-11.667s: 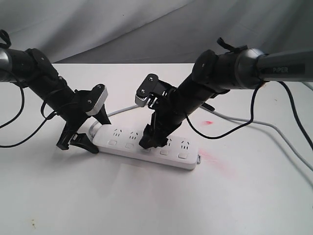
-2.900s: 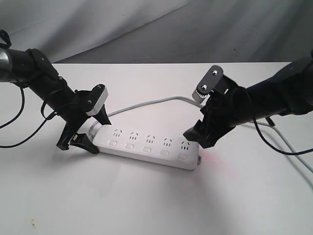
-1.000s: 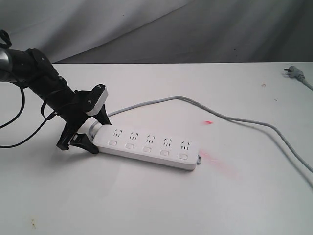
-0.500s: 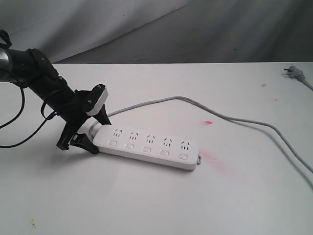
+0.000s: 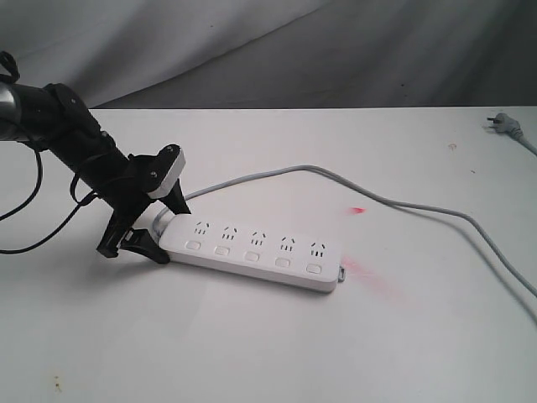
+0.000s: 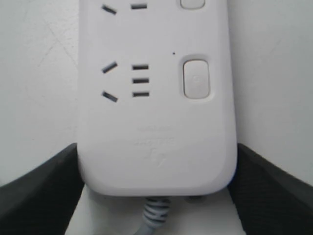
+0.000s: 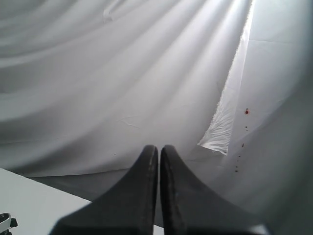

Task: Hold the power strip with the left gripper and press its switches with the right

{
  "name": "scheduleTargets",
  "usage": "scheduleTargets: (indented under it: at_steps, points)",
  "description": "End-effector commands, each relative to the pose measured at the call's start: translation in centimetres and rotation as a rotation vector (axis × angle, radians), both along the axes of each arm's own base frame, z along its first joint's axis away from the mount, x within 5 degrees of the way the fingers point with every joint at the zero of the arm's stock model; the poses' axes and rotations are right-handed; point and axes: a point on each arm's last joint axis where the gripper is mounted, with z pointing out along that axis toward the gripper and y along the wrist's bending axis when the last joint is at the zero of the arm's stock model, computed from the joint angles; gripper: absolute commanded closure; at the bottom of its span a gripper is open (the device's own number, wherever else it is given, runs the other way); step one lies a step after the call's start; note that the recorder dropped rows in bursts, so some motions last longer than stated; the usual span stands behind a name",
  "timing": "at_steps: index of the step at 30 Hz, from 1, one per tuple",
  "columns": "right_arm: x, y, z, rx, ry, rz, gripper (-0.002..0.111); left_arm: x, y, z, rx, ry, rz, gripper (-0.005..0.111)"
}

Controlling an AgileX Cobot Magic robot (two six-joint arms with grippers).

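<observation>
The white power strip (image 5: pixel 252 243) lies flat on the white table, and its five switches (image 5: pixel 252 256) run in a row along the near side. My left gripper (image 5: pixel 159 225) is shut on the strip's cord end, with a black finger pressed against each long side. The left wrist view shows that rounded end of the power strip (image 6: pixel 156 122) between the left gripper (image 6: pixel 156 171), with one switch (image 6: pixel 196 79) beside a socket. My right gripper (image 7: pixel 159 149) is shut on nothing and points at the grey curtain. It is outside the exterior view.
The grey cord (image 5: pixel 403 204) loops from the strip's left end behind the strip and off the right edge. A plug (image 5: pixel 502 123) lies at the far right. Red smudges (image 5: pixel 361 270) mark the table by the strip's right end. A grey curtain hangs behind.
The right arm was at the strip's middle, then at its right end, and has since left the exterior view. The strip and left gripper have not moved.
</observation>
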Motion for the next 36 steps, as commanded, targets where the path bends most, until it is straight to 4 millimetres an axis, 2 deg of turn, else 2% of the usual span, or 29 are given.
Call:
scheduleTargets:
  at_steps: [1, 5, 9, 13, 18, 22, 28, 32, 36]
  points:
    - [-0.2, 0.0, -0.1, 0.033, 0.015, 0.004, 0.106, -0.1, -0.1, -0.2, 0.007, 0.009, -0.017, 0.075]
    - [-0.1, -0.3, -0.5, 0.147, 0.087, -0.027, 0.106, -0.1, -0.1, -0.2, 0.007, 0.009, -0.017, 0.075]
    - [-0.5, -1.2, -1.2, 0.195, 0.154, -0.182, 0.106, -0.1, -0.1, -0.2, 0.007, 0.009, -0.017, 0.075]
    - [-0.7, -1.8, -1.8, 0.33, 0.221, -0.317, 0.106, -0.1, -0.1, -0.2, 0.008, 0.007, -0.016, 0.075]
    - [-0.7, -1.9, -1.7, 0.478, 0.219, -0.345, 0.106, -0.1, -0.1, -0.2, 0.008, 0.007, -0.016, 0.075]
    - [-0.7, -1.9, -1.5, 0.382, 0.188, -0.344, 0.106, -0.1, -0.1, -0.2, 0.008, 0.007, -0.016, 0.075]
    - [-0.8, -2.0, -1.8, 0.015, 0.183, -0.381, 0.106, -0.1, -0.1, -0.2, 0.008, 0.007, -0.016, 0.075]
    - [-0.1, -2.2, -3.2, 0.079, 0.204, -0.396, 0.106, -0.1, -0.1, -0.2, 0.008, 0.007, -0.016, 0.075]
    - [0.8, -1.8, -6.5, 0.146, 0.195, -0.348, 0.106, -0.1, -0.1, -0.2, 0.008, 0.007, -0.016, 0.075]
